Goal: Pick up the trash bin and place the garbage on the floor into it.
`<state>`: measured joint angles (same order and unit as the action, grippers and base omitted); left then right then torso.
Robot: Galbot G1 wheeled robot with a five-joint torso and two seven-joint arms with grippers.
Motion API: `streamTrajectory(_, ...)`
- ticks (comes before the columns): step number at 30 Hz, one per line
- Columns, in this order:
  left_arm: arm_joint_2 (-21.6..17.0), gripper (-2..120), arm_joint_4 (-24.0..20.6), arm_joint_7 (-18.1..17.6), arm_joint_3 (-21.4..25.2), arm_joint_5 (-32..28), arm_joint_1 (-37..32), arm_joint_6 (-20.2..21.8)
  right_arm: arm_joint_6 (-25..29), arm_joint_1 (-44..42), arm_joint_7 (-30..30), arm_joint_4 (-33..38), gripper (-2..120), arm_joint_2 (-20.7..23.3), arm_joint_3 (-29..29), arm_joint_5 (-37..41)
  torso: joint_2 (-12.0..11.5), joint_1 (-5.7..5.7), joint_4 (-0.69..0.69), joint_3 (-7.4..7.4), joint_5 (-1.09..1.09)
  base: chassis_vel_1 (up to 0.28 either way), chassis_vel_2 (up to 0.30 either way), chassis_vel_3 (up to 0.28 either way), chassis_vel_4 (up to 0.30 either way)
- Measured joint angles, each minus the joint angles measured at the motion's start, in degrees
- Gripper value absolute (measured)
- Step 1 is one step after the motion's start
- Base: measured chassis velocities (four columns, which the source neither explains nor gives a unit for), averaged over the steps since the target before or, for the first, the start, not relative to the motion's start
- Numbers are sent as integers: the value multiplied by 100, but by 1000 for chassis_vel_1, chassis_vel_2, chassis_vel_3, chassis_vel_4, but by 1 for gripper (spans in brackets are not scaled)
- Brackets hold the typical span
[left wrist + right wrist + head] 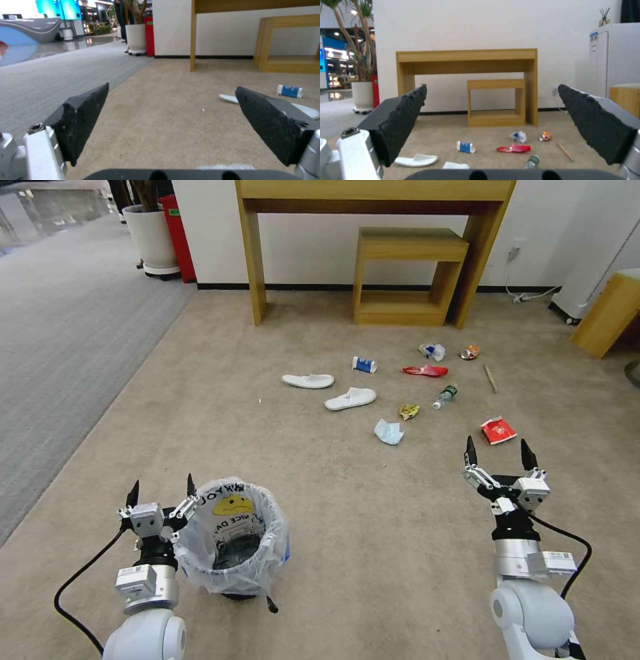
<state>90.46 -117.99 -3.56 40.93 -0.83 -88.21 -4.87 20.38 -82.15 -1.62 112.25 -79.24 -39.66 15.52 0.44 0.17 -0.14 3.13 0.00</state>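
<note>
Beside the trash bin (232, 540), on its left, the left gripper (161, 488) hung with its jaws spread wide and empty, its inner finger just at the bag's crinkled rim, which reads as a line-up for taking hold of the bin rather than a grasp yet made. That bin stood upright on the floor (347, 500), its clear liner folded out over the edge so the mouth gaped upward, ready to receive litter. Beyond the bin and to its right, well apart from it, the garbage lay scattered: two white slippers (328, 389), a paper cup (364, 365), a face mask (389, 432), a yellow crumpled scrap (409, 411), a small bottle (445, 396), a red wrapper (425, 371), a crushed can (469, 353), a wooden stick (491, 379) and a red packet (498, 431). Farther right of the bin, the right gripper (500, 455) was held forward and level, fingers splayed and holding nothing, near the red packet, apparently waiting.
</note>
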Motion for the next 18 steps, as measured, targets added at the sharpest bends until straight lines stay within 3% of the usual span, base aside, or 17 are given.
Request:
streamTrajectory(8, -1, 100, 19, -2, 2, 0, 4, -3, 74, 12, -47, -46, 100, -4, 24, 26, 0, 1, 0, 1, -1, -87, 98, 97, -96)
streamTrajectory(18, -8, 100, 35, -12, 28, 57, -20, -20, 96, -1, -95, -41, 100, 49, 35, 207, 0, 1, 0, 0, 0, 0, 0, 0, 0)
